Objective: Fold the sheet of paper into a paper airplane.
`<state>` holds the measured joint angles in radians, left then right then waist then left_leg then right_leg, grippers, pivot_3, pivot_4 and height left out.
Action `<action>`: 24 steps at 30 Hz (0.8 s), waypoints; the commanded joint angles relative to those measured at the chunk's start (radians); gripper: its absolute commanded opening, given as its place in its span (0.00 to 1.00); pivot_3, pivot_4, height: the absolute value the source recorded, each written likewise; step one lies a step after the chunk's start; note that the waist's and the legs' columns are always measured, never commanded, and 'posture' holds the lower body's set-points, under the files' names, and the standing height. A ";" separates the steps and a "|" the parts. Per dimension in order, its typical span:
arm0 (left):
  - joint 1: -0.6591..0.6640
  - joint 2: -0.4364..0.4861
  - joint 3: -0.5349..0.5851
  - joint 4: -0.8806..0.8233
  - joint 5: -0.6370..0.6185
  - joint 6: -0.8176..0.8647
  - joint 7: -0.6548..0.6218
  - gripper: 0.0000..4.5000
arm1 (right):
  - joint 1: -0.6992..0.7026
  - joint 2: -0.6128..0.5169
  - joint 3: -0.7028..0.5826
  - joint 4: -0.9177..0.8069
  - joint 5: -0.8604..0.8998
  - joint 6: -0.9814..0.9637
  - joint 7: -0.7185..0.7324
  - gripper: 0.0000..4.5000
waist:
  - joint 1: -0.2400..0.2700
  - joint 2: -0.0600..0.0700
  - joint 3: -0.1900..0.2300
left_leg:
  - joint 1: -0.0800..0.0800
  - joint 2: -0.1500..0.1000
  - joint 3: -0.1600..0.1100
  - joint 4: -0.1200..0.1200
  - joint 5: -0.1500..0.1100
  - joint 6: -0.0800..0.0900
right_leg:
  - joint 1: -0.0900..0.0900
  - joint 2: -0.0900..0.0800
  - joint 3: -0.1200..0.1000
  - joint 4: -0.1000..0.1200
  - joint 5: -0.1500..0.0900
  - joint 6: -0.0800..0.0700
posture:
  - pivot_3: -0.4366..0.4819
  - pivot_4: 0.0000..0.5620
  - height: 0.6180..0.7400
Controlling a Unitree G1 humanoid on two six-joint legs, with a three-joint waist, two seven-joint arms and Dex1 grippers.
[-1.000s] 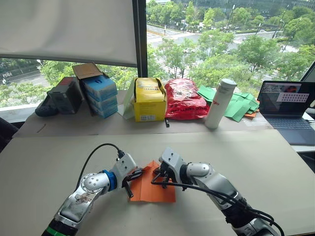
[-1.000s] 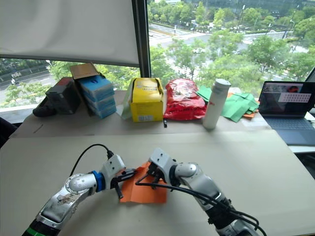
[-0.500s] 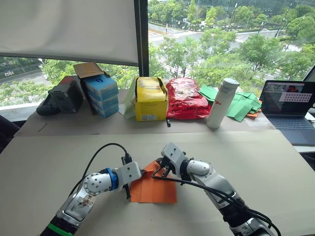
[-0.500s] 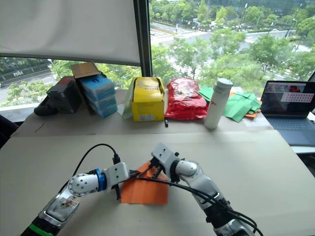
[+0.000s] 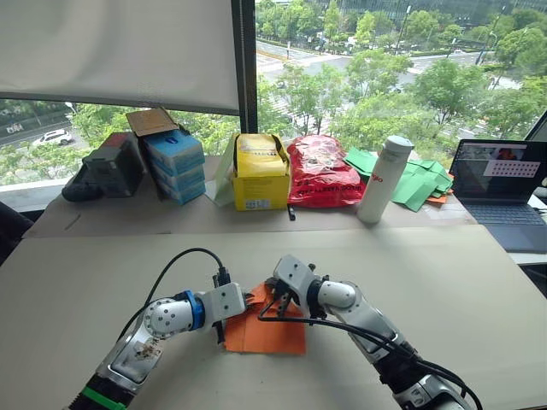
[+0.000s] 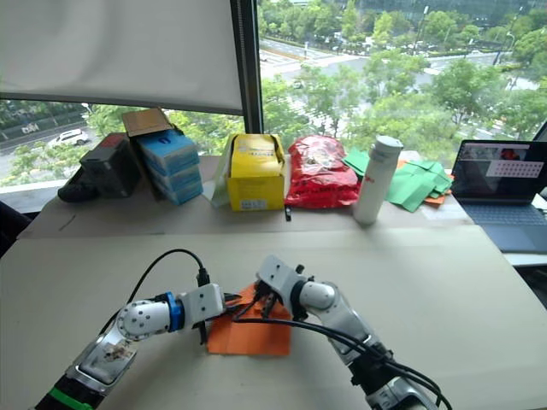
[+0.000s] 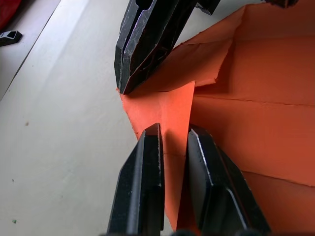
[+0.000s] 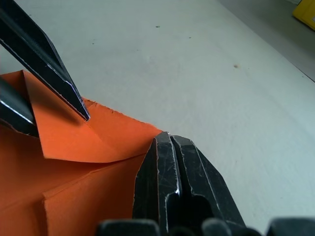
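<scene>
The left arm reaches in from about 7 o'clock, forearm rising toward the table's middle, wrist bent so the left gripper (image 5: 224, 323) points toward 3 o'clock at the sheet of paper (image 5: 267, 329). In the left wrist view its two black fingers (image 7: 142, 182) stand a little apart, straddling a raised fold at the sheet's corner; a strip of orange runs up between them, but whether they actually pinch it cannot be told.

The sheet of paper lies flat on the beige table (image 5: 444, 273), near the middle and toward the robot's side, between the two grippers. It is bright orange, a creased rectangle with its far end drawn toward a point at 12 o'clock. The left wrist view shows several straight crease lines across it and layered flaps, one corner turned over into a small triangle.

The right arm comes in from about 5 o'clock, elbow out, forearm slanting toward 10 o'clock, with a black cable looping over the paper. The right gripper (image 5: 275, 299) is at the sheet's far corner, and in the right wrist view its fingers (image 8: 167, 182) are pressed tight together with their tips down on the folded orange edge; no paper shows between them. The left gripper's tips appear there just beside the turned-over flap.

Along the far edge, from 10 to 2 o'clock: stacked blue boxes (image 5: 175, 164), a yellow box (image 5: 260, 172), a red bag (image 5: 320, 171), a white bottle (image 5: 382, 179), green paper pieces (image 5: 422, 182), and a laptop (image 5: 497, 184).
</scene>
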<state>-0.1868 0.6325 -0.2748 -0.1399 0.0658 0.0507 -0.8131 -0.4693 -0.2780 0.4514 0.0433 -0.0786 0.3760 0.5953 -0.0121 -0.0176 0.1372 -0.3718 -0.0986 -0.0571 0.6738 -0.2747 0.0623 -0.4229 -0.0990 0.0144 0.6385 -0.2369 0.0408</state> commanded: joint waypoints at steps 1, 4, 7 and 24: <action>0.019 0.016 0.023 -0.025 -0.050 0.060 -0.046 0.47 | -0.003 0.003 0.014 0.017 -0.020 0.033 0.019 0.00 | 0.000 0.000 0.000 | 0.000 0.000 0.000 0.000 0.000 0.000 | 0.000 0.000 0.000 0.000 0.000 0.000 | 0.48 0.27 1.00; 0.005 0.014 0.118 -0.060 -0.200 0.213 -0.089 0.67 | -0.006 0.003 0.015 0.020 -0.034 0.048 0.024 0.00 | -0.002 0.000 0.000 | 0.000 0.001 0.000 0.000 0.000 0.000 | 0.000 0.001 0.000 0.000 0.000 0.000 | 0.48 0.27 1.00; -0.041 -0.007 0.215 -0.063 -0.354 0.389 -0.097 0.67 | -0.009 0.006 0.017 0.022 -0.038 0.052 0.030 0.00 | -0.002 0.000 0.000 | 0.000 0.001 0.000 0.000 0.000 0.000 | -0.001 0.002 0.000 0.001 0.000 0.000 | 0.48 0.27 1.00; -0.213 -0.160 0.117 0.107 -0.343 0.617 0.072 0.01 | -0.014 0.026 0.024 0.017 -0.056 0.066 0.041 0.00 | -0.004 -0.001 0.000 | 0.000 0.003 0.000 0.001 0.002 -0.008 | 0.000 0.004 0.001 0.002 0.000 -0.001 | 0.48 0.27 1.00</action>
<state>-0.3842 0.4738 -0.1497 -0.0267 -0.2937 0.6873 -0.7487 -0.4956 -0.2516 0.4581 0.0467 -0.1262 0.4150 0.6263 -0.0160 -0.0184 0.1370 -0.3717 -0.0958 -0.0570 0.6744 -0.2726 0.0546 -0.4229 -0.0949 0.0154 0.6405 -0.2363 0.0399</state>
